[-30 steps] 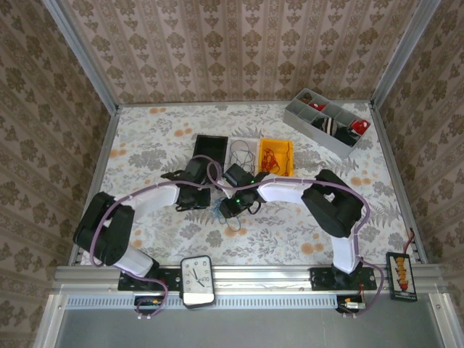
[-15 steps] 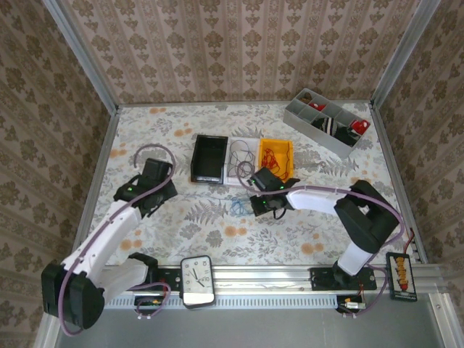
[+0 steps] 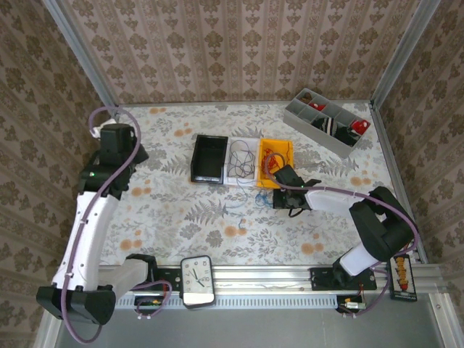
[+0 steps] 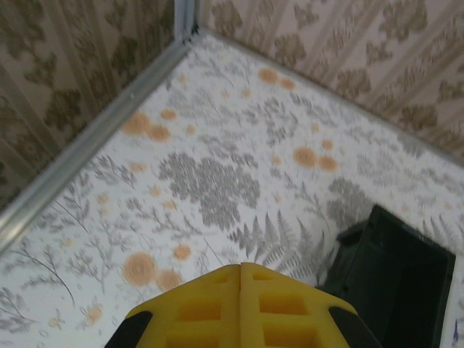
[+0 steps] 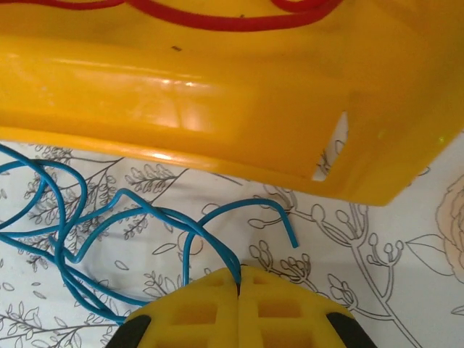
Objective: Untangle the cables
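Note:
The blue cable point(image 5: 109, 217) lies in loose loops on the flowered cloth just in front of the yellow bin point(image 5: 217, 94). My right gripper point(image 5: 239, 279) is shut on one strand of it, and a free end curls off to the right. From above, that gripper point(image 3: 272, 190) sits at the bin's near wall with the blue cable point(image 3: 257, 199) trailing to its left. A red cable point(image 3: 274, 156) lies inside the yellow bin. A dark grey cable point(image 3: 241, 156) rests in the white tray beside it. My left gripper point(image 4: 240, 270) is shut on nothing, raised over the far left of the table point(image 3: 119, 148).
A black bin point(image 3: 209, 158) stands left of the white tray, and in the left wrist view it is at the lower right point(image 4: 395, 268). A grey divided organiser point(image 3: 326, 123) sits at the back right. A small clock point(image 3: 197, 279) is on the front rail.
The left arm has swung from the table's middle out to the far left and risen. The right gripper closed on the blue cable and pulled it right, toward the yellow bin.

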`<action>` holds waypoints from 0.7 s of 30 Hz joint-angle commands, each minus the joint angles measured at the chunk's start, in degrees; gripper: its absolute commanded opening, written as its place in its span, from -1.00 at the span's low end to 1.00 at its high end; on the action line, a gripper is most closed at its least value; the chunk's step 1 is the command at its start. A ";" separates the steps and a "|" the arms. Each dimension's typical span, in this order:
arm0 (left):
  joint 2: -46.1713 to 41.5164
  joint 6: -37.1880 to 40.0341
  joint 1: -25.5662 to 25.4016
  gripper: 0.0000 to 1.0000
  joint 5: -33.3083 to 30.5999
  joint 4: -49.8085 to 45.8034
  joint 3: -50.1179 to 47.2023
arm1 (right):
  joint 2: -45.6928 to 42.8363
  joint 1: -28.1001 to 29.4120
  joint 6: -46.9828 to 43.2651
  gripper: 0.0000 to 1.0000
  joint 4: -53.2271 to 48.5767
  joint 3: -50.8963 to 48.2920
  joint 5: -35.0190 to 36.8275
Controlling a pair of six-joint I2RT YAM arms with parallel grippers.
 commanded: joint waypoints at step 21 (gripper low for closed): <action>29.10 16.36 -31.75 0.59 49.60 25.17 -9.28 | -2.72 -1.21 -1.99 -1.00 -1.09 -2.04 -1.36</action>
